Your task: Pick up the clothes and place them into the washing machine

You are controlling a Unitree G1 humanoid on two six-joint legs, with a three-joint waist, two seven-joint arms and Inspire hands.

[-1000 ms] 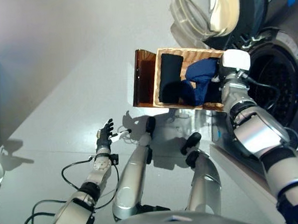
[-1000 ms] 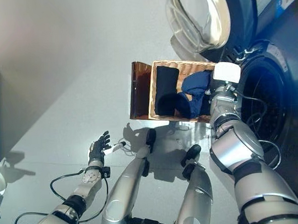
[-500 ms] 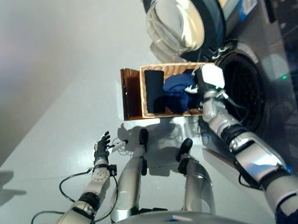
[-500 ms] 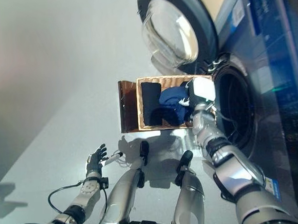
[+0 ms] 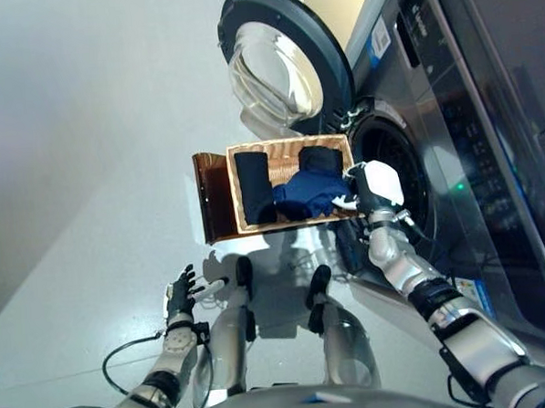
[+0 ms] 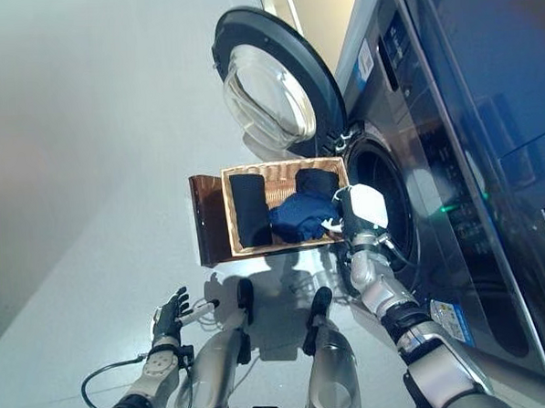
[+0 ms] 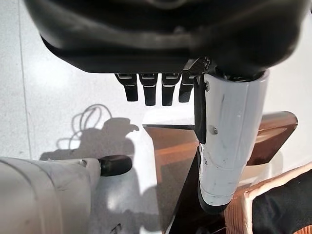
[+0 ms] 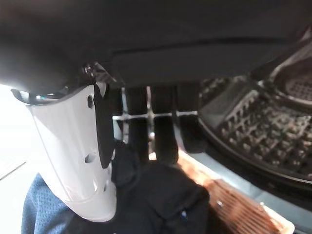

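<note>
Right hand (image 5: pixel 368 192) over basket clothes (image 5: pixel 301 194)

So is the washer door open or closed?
Open. The round door is swung out away from the washer, and the dark drum hole shows beside the basket.

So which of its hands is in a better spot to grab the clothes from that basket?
The right hand. It hangs at the woven wicker basket's edge, right over the dark blue garment, beside the washing machine's open drum. The left hand is out over bare floor, open, away from the basket.
</note>
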